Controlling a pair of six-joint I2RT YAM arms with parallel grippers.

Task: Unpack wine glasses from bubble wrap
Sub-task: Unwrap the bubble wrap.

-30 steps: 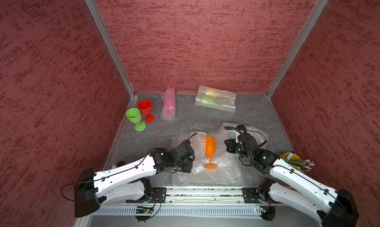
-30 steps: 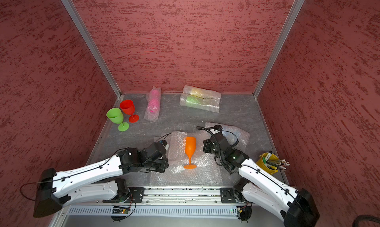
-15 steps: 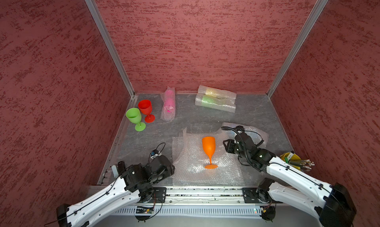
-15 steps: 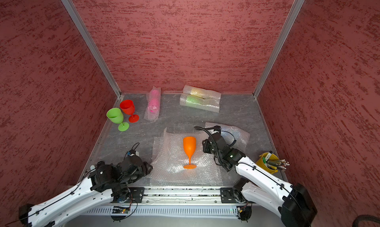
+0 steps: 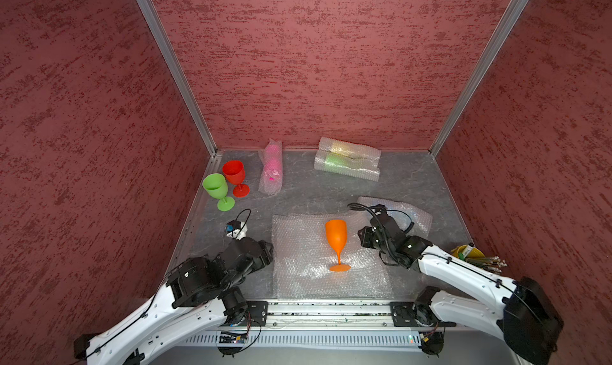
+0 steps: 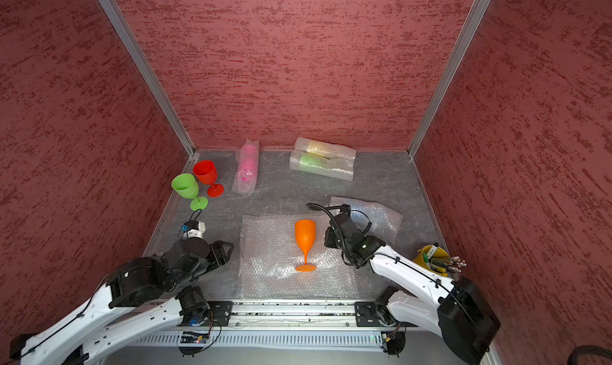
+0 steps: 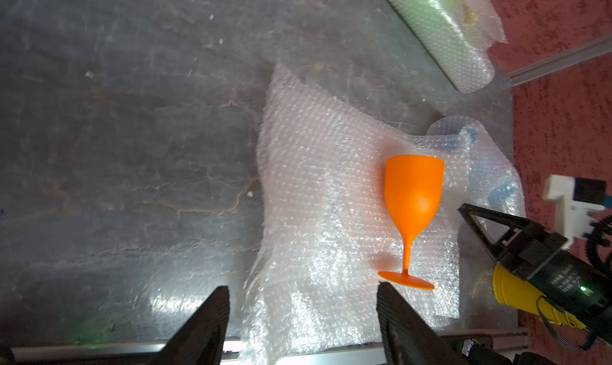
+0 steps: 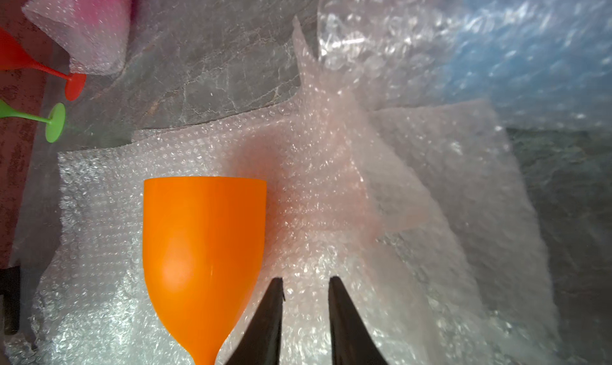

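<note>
An orange wine glass [image 5: 336,239] [image 6: 305,236] lies on its side on a flat sheet of bubble wrap [image 5: 304,274] at the front middle. My left gripper [image 5: 268,247] [image 7: 303,289] is wide open just off the sheet's left edge and holds nothing. My right gripper [image 5: 361,237] [image 8: 305,279] hovers right of the orange bowl [image 8: 202,247], jaws a little apart over the wrap [image 8: 314,181], with nothing between them. A green glass [image 5: 217,189] and a red glass [image 5: 235,174] stand unwrapped at the back left.
A pink glass in a wrap sleeve [image 5: 272,164] lies at the back. Two more wrapped sleeves, yellowish [image 5: 347,147] and green [image 5: 344,166], lie by the rear wall. A bluish wrapped bundle [image 5: 407,214] sits behind the right gripper. A yellow utensil cup [image 5: 470,252] stands front right.
My left gripper has let go of the sheet, opened, pulled back to the front left and returned beside the sheet's edge. The sheet now lies flatter. The right jaws have parted slightly.
</note>
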